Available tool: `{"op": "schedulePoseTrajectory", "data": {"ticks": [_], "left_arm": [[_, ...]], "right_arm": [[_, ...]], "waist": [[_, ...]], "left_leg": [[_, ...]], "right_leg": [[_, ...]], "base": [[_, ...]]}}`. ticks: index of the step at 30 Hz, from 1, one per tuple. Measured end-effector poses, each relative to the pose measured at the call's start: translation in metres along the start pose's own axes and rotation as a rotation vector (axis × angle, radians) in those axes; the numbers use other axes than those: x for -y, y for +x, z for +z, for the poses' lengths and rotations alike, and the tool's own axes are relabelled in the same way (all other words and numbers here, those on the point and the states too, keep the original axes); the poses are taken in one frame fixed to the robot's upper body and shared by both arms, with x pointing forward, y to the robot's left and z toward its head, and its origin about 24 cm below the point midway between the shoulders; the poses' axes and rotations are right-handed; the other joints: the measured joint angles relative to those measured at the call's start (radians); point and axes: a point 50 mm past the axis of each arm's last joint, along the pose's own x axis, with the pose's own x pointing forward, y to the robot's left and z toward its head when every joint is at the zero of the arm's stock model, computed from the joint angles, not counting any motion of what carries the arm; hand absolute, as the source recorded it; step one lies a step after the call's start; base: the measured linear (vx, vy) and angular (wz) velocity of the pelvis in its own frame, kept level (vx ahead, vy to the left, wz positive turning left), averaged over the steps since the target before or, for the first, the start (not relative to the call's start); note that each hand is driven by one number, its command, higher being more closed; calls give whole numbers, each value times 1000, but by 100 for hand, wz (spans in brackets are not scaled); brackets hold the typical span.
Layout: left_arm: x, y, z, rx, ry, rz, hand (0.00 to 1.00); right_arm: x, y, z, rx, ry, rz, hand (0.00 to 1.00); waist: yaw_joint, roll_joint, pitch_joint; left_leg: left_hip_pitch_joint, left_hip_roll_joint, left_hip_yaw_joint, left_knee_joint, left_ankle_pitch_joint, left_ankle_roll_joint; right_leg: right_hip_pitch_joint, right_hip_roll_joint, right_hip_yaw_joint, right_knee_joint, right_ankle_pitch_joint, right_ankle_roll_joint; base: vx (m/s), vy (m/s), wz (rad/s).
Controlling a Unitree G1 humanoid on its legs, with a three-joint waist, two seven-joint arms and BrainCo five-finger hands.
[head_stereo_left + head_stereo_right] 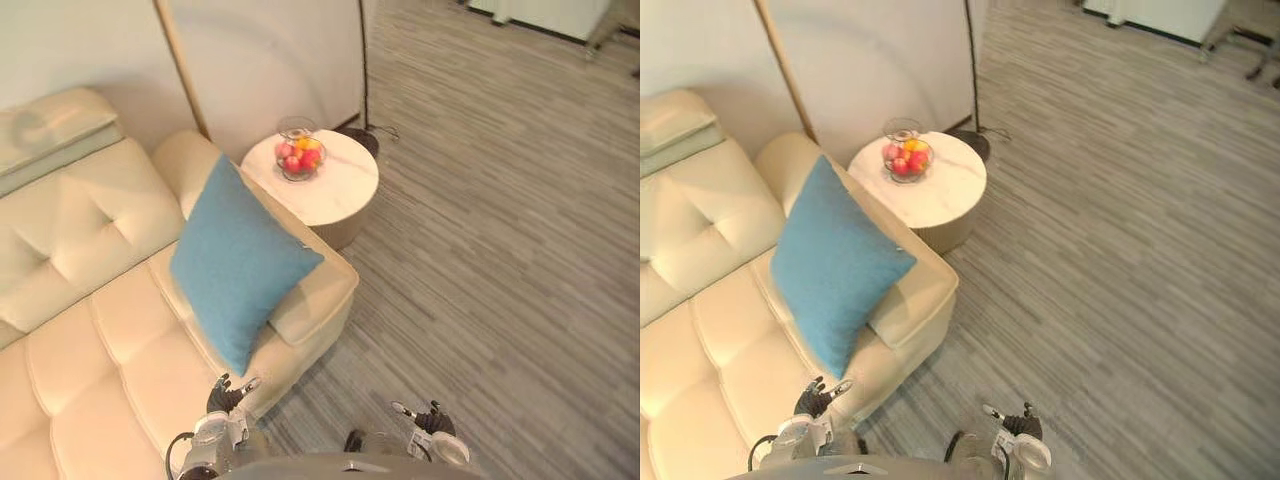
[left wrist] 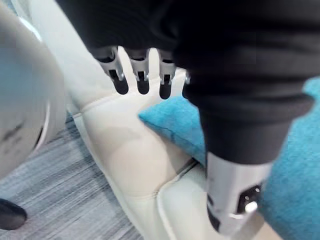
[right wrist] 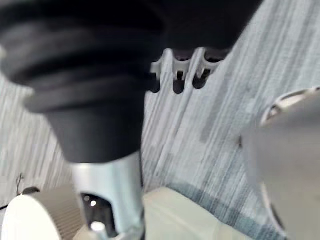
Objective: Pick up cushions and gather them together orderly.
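A blue cushion point(image 1: 240, 262) leans upright against the right armrest of a cream leather sofa point(image 1: 90, 330); a corner of it shows in the left wrist view as the blue cushion point(image 2: 175, 122). My left hand point(image 1: 228, 395) hangs low by the sofa's front corner, below the cushion and apart from it, fingers point(image 2: 142, 75) straight and empty. My right hand point(image 1: 430, 420) hangs over the grey floor to the right, its fingers point(image 3: 179, 75) also relaxed and holding nothing.
A round white side table point(image 1: 330, 190) with a wire bowl of fruit point(image 1: 299, 158) stands just past the armrest. A floor lamp's dark base point(image 1: 358, 135) and pole sit behind it by the wall. Grey striped carpet point(image 1: 500, 250) spreads to the right.
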Motion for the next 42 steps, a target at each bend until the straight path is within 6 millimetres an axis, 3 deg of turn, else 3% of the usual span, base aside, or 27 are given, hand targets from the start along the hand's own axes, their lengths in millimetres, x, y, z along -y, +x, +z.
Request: {"op": "schedulePoseTrajectory", "data": {"ticks": [1,2,4,5,9,16,19,22,27,35,39,42], "left_arm": [[1,0,0,0,-1,-1,0],[-1,1,2,4,4,2,0],[-2,2,4,11,20,-1,0],[-9,3,7,19,39,12,0],[-22,1,-4,-24,56,43,0],[-30,2,-6,-41,71,60,0],[-36,1,-7,-44,81,74,0],[-46,-3,-16,-67,86,102,0],[-59,-6,-20,-72,69,151,0],[-74,-10,-24,-79,87,176,0],[-84,-18,-38,-117,94,197,0],[-86,-21,-45,-137,93,192,0]], "right_arm": [[0,0,2,8,6,-1,0],[-1,0,2,8,11,-1,0],[-7,-2,-1,-4,21,12,0],[-14,-4,-6,-24,32,25,0],[-14,-5,-15,-57,11,24,0],[-16,-3,-8,-25,-66,39,0],[-22,-2,16,84,-137,50,0],[-27,-7,74,347,-236,65,0],[-21,-25,134,622,-318,35,0],[-13,-39,174,792,-379,48,0],[-17,-43,196,870,-423,69,0],[-31,-49,214,939,-451,110,0]], "waist": [[-4,2,-3],[-6,-4,-7],[-1,-29,-7],[4,-52,-2],[4,-58,-12],[-4,-64,-20],[-2,-71,-18],[-2,-69,-18],[-1,-65,-19],[-3,-69,-25],[1,-73,-27],[6,-74,-27]], "left_leg": [[-14,0,45,-51,59,22],[-4,-19,49,-98,61,20],[16,-47,45,-177,73,25],[27,-68,39,-220,108,30],[121,-109,39,-338,155,34],[142,-148,-12,-514,261,35],[148,-158,-25,-544,283,39],[147,-176,-25,-605,315,32],[144,-192,-49,-611,312,35],[115,-225,-141,-610,314,39],[113,-238,-179,-609,330,58],[112,-245,-204,-604,341,76]], "right_leg": [[5,2,-18,-2,-11,17],[6,-4,-21,-17,-11,24],[5,-5,-25,-54,-3,35],[24,-7,-32,-96,21,38],[108,-4,-17,-180,57,49],[83,9,-18,-217,95,47],[77,15,9,-217,100,47],[47,18,71,-242,117,56],[49,18,136,-279,127,66],[55,16,146,-317,140,84],[72,15,136,-326,156,87],[90,15,117,-338,161,90]], "base": [[163,-15,55],[149,18,52],[96,31,37],[56,22,27],[60,16,10],[-71,0,12],[-91,18,5],[-180,76,-9],[-122,71,-8],[1,51,15],[83,16,22],[96,-8,20]]}}
